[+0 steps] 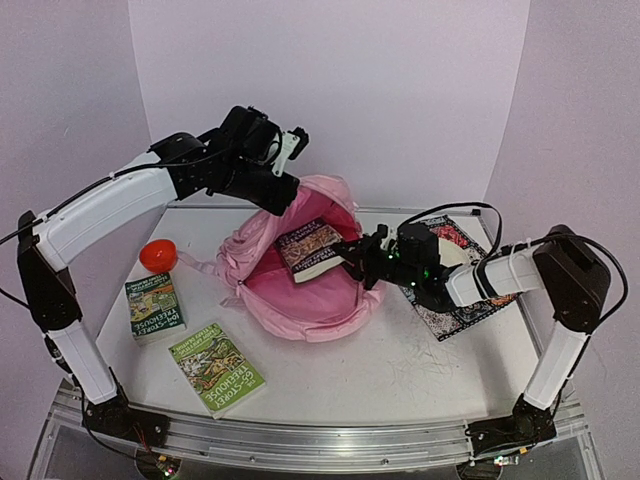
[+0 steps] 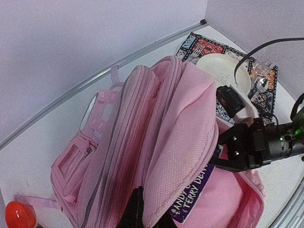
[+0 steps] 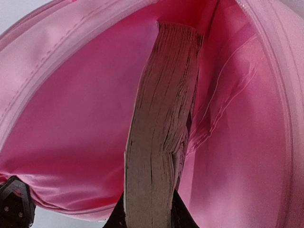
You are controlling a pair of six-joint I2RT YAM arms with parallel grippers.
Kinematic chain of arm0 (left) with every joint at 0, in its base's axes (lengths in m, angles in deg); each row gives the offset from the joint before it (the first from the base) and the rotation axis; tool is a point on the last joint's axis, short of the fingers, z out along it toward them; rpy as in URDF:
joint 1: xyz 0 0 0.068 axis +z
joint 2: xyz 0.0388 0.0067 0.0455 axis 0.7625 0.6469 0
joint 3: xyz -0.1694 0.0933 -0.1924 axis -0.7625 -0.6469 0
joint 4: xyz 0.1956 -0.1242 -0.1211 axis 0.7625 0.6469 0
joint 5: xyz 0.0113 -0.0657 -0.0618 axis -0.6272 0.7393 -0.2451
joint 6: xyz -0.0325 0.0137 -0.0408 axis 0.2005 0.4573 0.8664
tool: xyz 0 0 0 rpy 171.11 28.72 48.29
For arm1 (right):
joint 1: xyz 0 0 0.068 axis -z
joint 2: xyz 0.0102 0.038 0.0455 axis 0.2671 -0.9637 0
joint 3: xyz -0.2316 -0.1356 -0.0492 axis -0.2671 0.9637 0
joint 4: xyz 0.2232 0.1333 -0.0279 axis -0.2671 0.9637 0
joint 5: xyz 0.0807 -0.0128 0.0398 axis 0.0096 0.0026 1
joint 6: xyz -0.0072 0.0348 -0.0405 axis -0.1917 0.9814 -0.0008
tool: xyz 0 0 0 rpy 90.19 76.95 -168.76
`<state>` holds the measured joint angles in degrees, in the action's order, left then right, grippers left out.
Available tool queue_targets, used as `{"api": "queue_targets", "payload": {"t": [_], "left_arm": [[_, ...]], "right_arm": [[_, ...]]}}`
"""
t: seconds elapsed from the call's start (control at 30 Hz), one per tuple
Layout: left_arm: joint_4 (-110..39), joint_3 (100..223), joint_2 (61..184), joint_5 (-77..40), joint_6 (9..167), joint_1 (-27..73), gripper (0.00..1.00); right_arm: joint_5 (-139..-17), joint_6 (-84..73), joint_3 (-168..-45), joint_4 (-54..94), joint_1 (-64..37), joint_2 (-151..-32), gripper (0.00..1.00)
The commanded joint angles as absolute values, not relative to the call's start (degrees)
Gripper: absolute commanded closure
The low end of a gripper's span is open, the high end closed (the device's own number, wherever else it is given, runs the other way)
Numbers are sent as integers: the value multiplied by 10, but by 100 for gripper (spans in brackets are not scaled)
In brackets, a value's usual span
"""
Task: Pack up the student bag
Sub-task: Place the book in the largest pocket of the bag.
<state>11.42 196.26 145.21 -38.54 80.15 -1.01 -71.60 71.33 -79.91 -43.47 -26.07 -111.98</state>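
Lying at the middle of the white table [image 1: 400, 370], the student bag [image 1: 300, 300], a large soft pink fabric backpack, gapes toward 4 o'clock, with brighter pink lining showing inside its unzipped mouth. The left gripper [image 1: 284, 192] is pinched tight on the bag's upper lip at 12 o'clock and holds that flap raised. In the left wrist view the bag's outside shows woven-textured fabric, zip pockets, a strap and a small white patch [image 2: 92, 114]. The right gripper [image 1: 352, 250], reaching in from 3 o'clock, is clamped on a thick dark-covered paperback book [image 1: 310, 245], which sits tilted in the bag's mouth. The book's yellowed page edge [image 3: 156, 142] fills the right wrist view against the lining. At 3 o'clock of the bag lies a patterned black placemat [image 1: 455, 310] bearing a white plate [image 2: 223, 71]. A green paperback [image 1: 153, 305] lies at 8 o'clock, a second green paperback [image 1: 215, 368] at 7 o'clock, and an orange-red ball [image 1: 158, 255] at 9 o'clock.
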Motion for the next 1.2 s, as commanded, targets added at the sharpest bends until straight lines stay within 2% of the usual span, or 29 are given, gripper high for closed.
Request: {"api": "queue_targets", "payload": {"t": [0.0,0.47,0.97,1.1,1.17], "left_arm": [[16,1977,1390,-356,828,-16,100],[-16,1961,1367,-238,843,-19,100],[-47,1906,1330,-203,835,-20,100],[-61,1871,1320,-214,813,-19,100],[-66,1851,1317,-243,806,-19,100]], "right_arm": [[-733,732,-847,-505,-266,-1136,100],[-748,756,-903,-475,-277,-1225,100],[-765,788,-958,-433,-281,-1305,100],[-766,790,-966,-418,-281,-1320,88],[-762,783,-968,-407,-281,-1319,76]]}}
